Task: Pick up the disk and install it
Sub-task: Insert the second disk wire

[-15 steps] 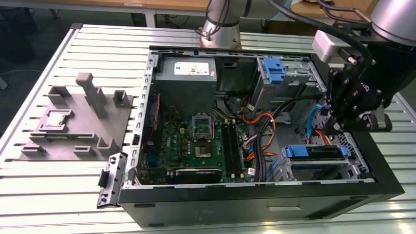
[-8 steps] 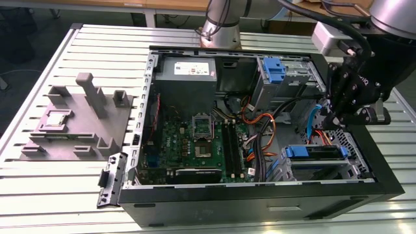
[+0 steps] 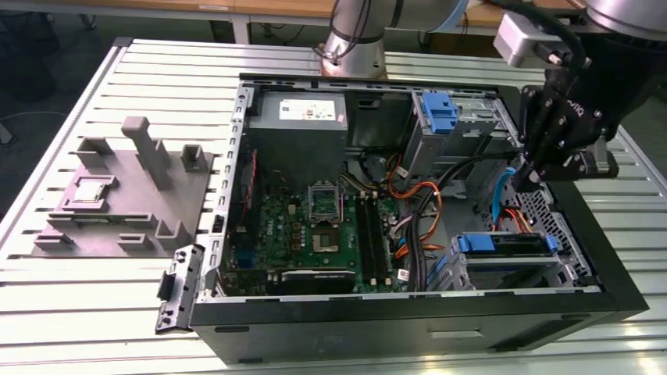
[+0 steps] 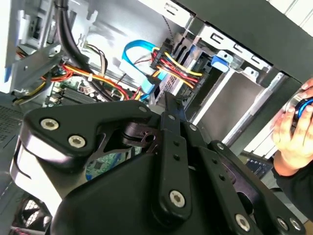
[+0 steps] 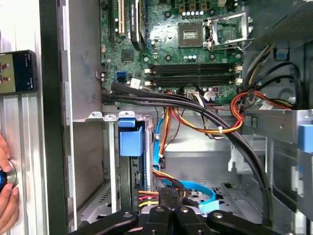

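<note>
Hovering over the case (image 3: 615, 305) at its edge toward the exterior view's right: gripper (image 3: 526, 176), just above the drive bay (image 3: 563, 269).

Item, gripper: jaws look drawn together with nothing between them. In both wrist views they show as several black pieces.

Item, disk (image 3: 508, 251): lying in the bay at the case corner nearest the exterior camera, toward that view's right. Its blue carrier front faces the board (image 3: 312, 226). It appears seated, apart from the gripper.

Step, as judged: the pick-up looks done and the disk placed, so the work stands at the tail of the install. Whether the carrier is fully home cannot be told.

Next move, as judged: it calls for keeping clear of the cables (image 3: 417, 211) and the blue ribbon (image 3: 508, 187) that pass close to the jaws, and for a straight line along the bay rails.

Views compared:
- The exterior view gives the whole table (image 3: 156, 70), the grey fixture (image 3: 125, 195) near its edge at that view's left, the supply (image 3: 302, 117) and the upright latch (image 3: 440, 109).
- The first wrist view gives the carrier front (image 5: 131, 139) beside the case wall, the cable bundle (image 5: 215, 129) crossing above it, and a hand (image 5: 6, 196) outside the case.
- The second wrist view gives the gripper (image 4: 168, 105) near a wire connector (image 4: 168, 68).
</note>
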Available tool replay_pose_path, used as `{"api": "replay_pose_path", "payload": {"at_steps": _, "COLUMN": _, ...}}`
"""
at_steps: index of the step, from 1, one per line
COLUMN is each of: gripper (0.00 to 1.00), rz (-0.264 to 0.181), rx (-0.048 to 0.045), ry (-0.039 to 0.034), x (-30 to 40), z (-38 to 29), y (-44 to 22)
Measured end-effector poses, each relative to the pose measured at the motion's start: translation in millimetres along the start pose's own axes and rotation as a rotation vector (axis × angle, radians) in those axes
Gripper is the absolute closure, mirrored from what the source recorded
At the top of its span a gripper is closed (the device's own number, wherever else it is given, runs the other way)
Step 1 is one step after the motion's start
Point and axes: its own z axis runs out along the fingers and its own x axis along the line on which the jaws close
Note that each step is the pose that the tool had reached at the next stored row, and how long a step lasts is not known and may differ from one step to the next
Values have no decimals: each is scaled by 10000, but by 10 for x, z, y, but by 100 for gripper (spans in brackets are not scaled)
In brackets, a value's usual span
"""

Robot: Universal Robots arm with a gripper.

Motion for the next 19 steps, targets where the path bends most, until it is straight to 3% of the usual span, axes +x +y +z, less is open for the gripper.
{"api": "replay_pose_path", "payload": {"at_steps": 5, "gripper": 90, "rz": 13, "rx": -1, "ry": -1, "x": -65, "z": -82, "y": 0}}
{"api": "replay_pose_path", "payload": {"at_steps": 9, "gripper": 90, "rz": 63, "rx": -18, "ry": 3, "x": -136, "z": -89, "y": 0}}
{"api": "replay_pose_path", "payload": {"at_steps": 19, "gripper": 90, "rz": 286, "rx": -51, "ry": 17, "x": -179, "z": -92, "y": -16}}
